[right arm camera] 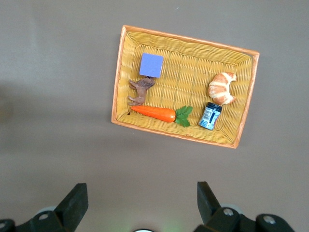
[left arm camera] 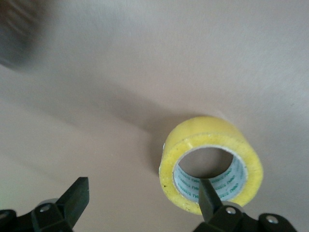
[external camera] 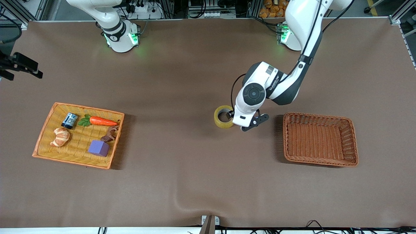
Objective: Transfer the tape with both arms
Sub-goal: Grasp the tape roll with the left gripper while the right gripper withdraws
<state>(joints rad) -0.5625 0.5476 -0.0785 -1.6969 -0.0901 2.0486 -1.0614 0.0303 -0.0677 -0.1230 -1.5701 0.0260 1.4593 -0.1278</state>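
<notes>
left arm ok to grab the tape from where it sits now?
Probably yes. The left gripper is right at the tape, jaws open, fingertips still higher than the roll. Nothing else is near it on the table. The right arm is moving, its gripper off to one side of the yellow basket.

Open tabletop [external camera: 182, 169] all round tape [external camera: 223, 116] except left hand [external camera: 234, 114] above it.

A: Two arms are counted, two baskets too: one yellow basket [external camera: 48, 120] toward the right arm's end, one brown basket [external camera: 320, 161].

B: One tape [external camera: 223, 116] is seen. Five items are counted in the yellow one: carrot [external camera: 103, 121], croissant [external camera: 60, 136], purple cube [external camera: 99, 148], jar [external camera: 70, 120], brown figure [external camera: 110, 134].
</notes>
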